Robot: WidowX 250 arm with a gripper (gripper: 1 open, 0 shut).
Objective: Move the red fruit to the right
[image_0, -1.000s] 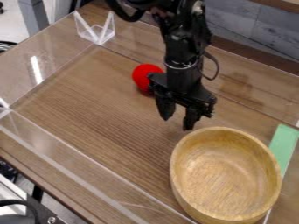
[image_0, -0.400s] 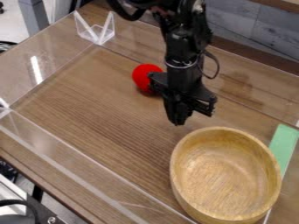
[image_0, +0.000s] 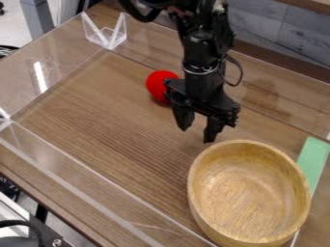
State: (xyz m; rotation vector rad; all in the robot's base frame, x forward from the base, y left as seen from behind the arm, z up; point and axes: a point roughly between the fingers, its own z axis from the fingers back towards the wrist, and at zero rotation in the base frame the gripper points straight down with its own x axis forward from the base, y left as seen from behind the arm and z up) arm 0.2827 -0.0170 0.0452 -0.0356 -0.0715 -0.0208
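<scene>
Red toy fruit (image_0: 160,84) beside spread fingers, not in their grasp

Resting on the wooden tabletop (image_0: 96,135), up the view and just left of the black gripper (image_0: 199,127), with the right edge partly hidden by the hardware. Held by nothing visible, so supported by the table alone. Too hidden on that side to tell whether touching the gripper or merely near.

Spread at the tips, with nothing pinched between. Pointing down over bare wood, nearer the camera than the fruit: open enough to receive something, but probably misplaced for a grip. Likely needed next: a shift back and left, to straddle the fruit before closing. Risky to close here, on air; risky also to sweep sideways, with a round thing apt to roll.

Farther out, in the lower right, a round tan bowl (image_0: 248,144), set upright and well apart from the fruit. Possibly useful as a landmark for "right", though not named as a destination; worth steering around the rim during a carry. Just beyond, a pale green strip (image_0: 312,159), close by the bowl's right side. Up in the far left, a clear angular holder (image_0: 106,31), away from any likely path rightward.
</scene>
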